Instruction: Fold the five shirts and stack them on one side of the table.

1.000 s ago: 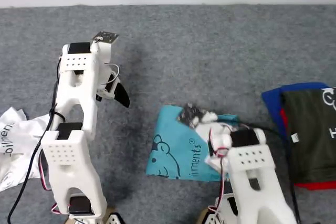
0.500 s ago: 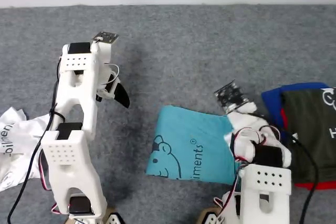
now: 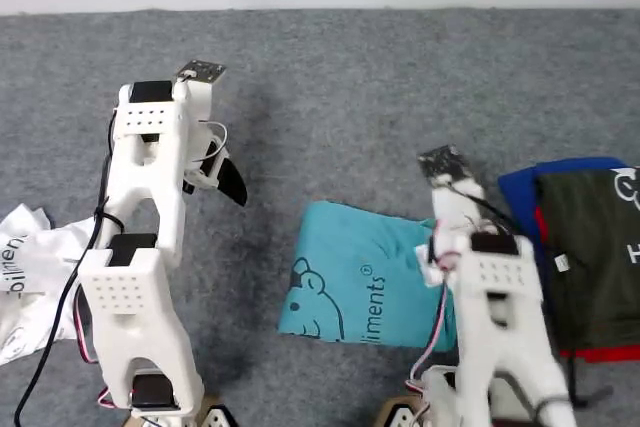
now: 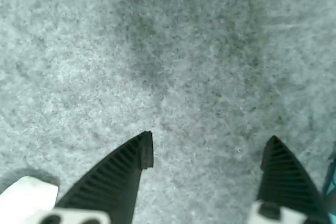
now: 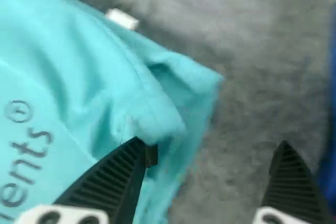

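A folded teal shirt [image 3: 355, 282] with dark print lies on the grey carpet in the middle front. My right arm [image 3: 485, 272] stands over its right edge. In the right wrist view my right gripper [image 5: 216, 151] is open, one finger [image 5: 118, 177] over the teal shirt [image 5: 63, 93] and the other over bare carpet, with nothing gripped. A stack of folded shirts [image 3: 590, 257], dark green on red on blue, lies at the right edge. A crumpled white shirt [image 3: 25, 267] lies at the left edge. My left gripper [image 4: 210, 141] hangs open over bare carpet [image 3: 225, 179].
The grey carpet [image 3: 350, 97] covers the table up to a white wall at the back. A strip of the blue shirt [image 5: 332, 103] shows beside the right gripper. Cables run down both arms.
My right arm has swung from the teal shirt's far edge to its right edge, and the shirt now lies flat. The left arm has not moved.
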Tool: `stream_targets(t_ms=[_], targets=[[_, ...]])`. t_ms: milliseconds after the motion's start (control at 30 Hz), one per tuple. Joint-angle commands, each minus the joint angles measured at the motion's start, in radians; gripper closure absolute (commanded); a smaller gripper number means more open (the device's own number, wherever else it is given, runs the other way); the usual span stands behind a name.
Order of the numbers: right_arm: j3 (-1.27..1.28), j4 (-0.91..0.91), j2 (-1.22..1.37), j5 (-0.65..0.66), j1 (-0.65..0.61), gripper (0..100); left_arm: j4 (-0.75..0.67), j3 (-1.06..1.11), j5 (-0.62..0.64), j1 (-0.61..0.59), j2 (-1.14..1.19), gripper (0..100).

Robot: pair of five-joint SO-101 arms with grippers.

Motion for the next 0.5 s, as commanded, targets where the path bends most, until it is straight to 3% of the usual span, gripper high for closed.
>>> stream_targets(t_ms=[0,467], targets=[[-0.141,0.024,0.101,-0.057,-0.097,65.1,0.015,-0.004,-0.005,0.011,-0.061,68],[-0.189,-0.11,0.403,-0.083,-0.125,65.8,0.087,-0.005,-0.006,0.008,-0.061,68]])
